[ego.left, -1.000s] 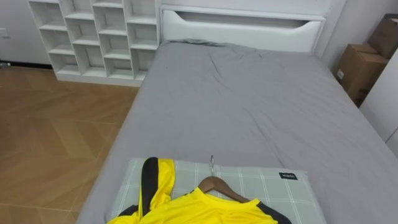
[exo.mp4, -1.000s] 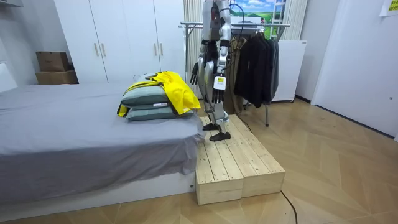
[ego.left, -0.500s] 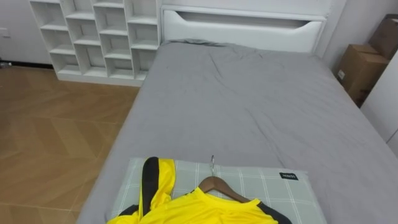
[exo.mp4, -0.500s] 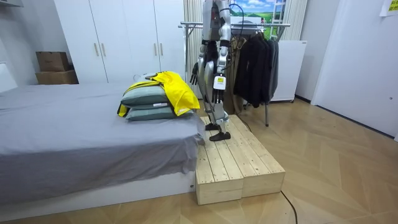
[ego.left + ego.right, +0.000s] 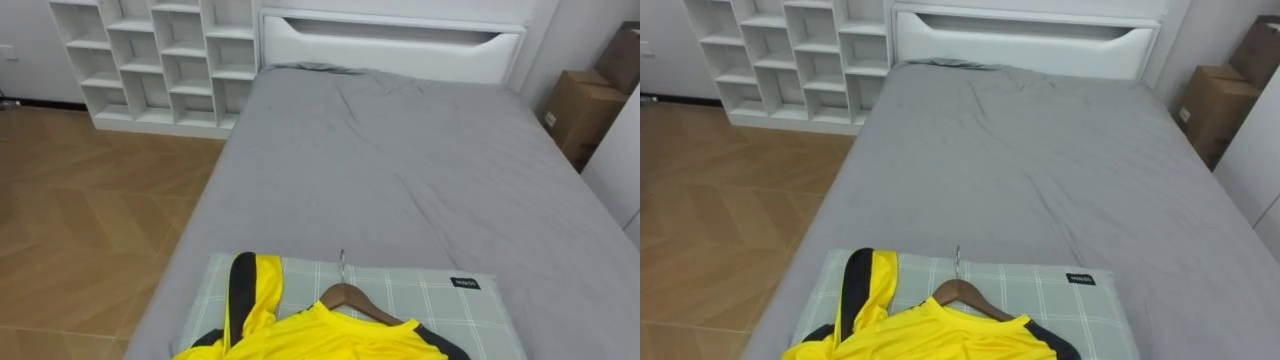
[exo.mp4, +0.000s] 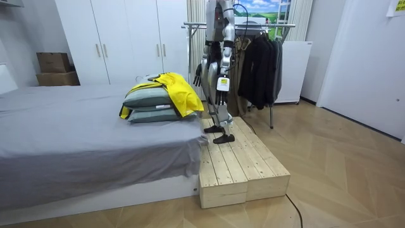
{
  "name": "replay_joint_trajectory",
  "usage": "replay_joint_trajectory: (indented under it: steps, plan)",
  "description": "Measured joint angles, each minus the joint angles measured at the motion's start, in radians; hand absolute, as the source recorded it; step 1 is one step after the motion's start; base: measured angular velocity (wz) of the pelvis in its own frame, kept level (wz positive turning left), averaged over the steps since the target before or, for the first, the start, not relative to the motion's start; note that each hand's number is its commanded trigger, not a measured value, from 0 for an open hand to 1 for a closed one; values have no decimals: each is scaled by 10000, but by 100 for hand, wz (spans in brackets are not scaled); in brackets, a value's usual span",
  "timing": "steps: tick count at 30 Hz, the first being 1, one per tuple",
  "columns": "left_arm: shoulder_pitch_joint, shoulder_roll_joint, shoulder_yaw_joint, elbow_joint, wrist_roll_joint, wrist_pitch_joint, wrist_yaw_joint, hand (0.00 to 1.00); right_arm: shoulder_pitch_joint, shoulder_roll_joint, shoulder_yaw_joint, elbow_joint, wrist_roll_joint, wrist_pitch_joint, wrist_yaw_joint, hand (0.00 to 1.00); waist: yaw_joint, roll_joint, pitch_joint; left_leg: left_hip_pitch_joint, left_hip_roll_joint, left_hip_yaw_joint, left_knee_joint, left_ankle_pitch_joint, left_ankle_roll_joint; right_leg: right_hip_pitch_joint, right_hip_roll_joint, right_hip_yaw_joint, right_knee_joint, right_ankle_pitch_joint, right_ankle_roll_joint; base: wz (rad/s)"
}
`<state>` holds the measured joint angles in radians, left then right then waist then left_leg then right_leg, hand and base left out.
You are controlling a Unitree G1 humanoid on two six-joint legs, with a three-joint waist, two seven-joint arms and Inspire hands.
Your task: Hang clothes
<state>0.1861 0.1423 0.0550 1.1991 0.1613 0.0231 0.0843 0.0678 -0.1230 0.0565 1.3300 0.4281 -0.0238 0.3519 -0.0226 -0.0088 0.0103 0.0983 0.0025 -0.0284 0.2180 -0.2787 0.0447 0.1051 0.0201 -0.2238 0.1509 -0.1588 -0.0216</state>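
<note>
A yellow shirt (image 5: 300, 335) with black trim lies on a wooden hanger (image 5: 350, 297), whose metal hook (image 5: 341, 262) points toward the headboard. Both rest on a pale green checked pillow (image 5: 440, 300) at the foot of the grey bed (image 5: 400, 170). In the room view the shirt (image 6: 174, 88) drapes over two stacked pillows (image 6: 149, 104). I stand upright on a wooden platform (image 6: 237, 161) at the bed's foot, facing the bed. My left hand (image 6: 221, 84) and right hand (image 6: 197, 76) hang at my sides, clear of the shirt, and the right hand's fingers hang loose.
Behind me stands a clothes rack (image 6: 253, 25) with dark garments (image 6: 259, 63) hanging on it. White wardrobes (image 6: 120, 38) line the wall. A white cube shelf (image 5: 160, 60) stands left of the headboard, with cardboard boxes (image 5: 580, 105) to its right.
</note>
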Motion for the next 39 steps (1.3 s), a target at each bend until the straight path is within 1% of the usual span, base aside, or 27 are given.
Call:
replay_joint_trajectory:
  steps: [16,19,39]
  plan:
    - [-6,-22,41,-6,-4,-31,11,0,5,-3,-17,30,-18,0,-21,0,6,0,-4,1,0,16,15,0,0,5,-7,4,-1,0,0,0]
    - [1,-50,217,-9,1,-45,11,0,7,-3,-20,54,-39,0,-43,0,6,-7,-1,1,2,30,15,0,0,5,-6,4,-1,0,0,0]
    - [7,-50,317,-10,6,-75,12,0,-71,0,-26,306,-41,9,-139,0,18,-59,-3,1,-3,47,11,0,0,2,-9,10,-7,-6,7,0]
